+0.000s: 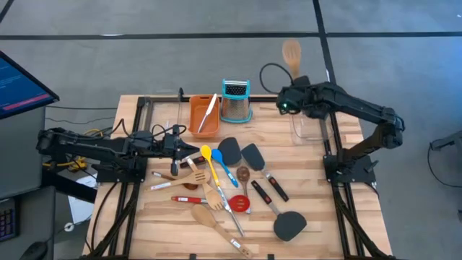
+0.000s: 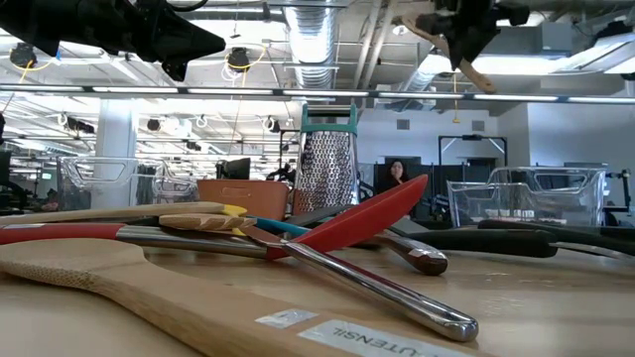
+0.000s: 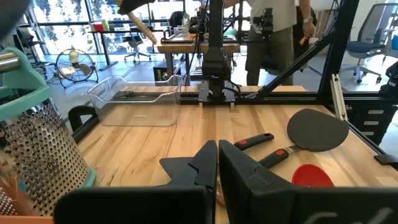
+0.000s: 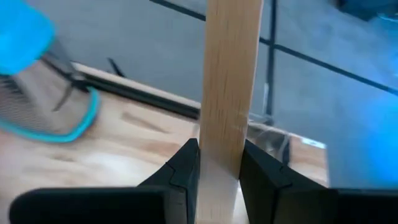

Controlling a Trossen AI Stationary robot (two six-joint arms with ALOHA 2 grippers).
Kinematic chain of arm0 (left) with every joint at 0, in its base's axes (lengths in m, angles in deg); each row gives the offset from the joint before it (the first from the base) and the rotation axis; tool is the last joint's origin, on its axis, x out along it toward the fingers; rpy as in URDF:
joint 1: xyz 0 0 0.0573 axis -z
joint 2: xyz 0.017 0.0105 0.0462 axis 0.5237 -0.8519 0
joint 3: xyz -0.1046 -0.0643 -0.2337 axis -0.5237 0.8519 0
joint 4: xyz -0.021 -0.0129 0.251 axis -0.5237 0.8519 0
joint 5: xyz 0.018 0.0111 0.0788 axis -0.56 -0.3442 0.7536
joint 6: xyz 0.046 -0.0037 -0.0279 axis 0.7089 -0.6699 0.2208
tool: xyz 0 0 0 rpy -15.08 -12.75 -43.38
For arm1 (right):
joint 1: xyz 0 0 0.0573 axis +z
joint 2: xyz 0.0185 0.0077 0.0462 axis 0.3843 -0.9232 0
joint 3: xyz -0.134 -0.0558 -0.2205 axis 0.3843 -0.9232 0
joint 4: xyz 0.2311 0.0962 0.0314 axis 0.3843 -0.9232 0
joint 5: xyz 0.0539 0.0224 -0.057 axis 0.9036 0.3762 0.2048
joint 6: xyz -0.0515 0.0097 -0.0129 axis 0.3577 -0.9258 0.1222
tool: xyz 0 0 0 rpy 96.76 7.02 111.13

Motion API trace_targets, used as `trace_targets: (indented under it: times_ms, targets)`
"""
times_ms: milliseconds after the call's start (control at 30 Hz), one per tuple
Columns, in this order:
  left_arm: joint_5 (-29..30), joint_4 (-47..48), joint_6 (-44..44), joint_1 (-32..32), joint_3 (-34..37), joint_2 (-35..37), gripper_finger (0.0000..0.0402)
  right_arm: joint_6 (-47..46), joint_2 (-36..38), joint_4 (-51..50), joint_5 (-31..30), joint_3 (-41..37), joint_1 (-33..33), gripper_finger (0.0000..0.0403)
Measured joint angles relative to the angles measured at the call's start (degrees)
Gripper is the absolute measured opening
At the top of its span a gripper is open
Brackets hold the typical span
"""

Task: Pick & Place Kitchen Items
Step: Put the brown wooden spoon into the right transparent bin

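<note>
While my left claw [image 1: 189, 149] rests closed and empty over the utensil pile [image 1: 216, 189], my right claw [image 4: 219, 163] pinches a wooden spoon [image 1: 291, 55] above the clear bin [image 1: 309, 128]; I should lower it squarely inside before releasing.

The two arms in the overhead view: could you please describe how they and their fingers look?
Both the left arm and right arm are dark, jointed, on black frames. Black cables loop around them; a green light glows near the right gripper. The fingers are matte black and angular.
</note>
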Motion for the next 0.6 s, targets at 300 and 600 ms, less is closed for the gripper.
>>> trace_targets:
  times_ms: [300,600]
  targets:
    - [0.02,-0.01,0.13,0.00,-0.01,0.00,0.0002,1.70,0.77,1.14,0.55,-11.27,-8.51,0.0078]
    - [0.02,0.00,1.53,0.00,-0.01,0.00,0.0002,5.52,4.03,14.70,5.19,-24.86,-14.21,0.0078]
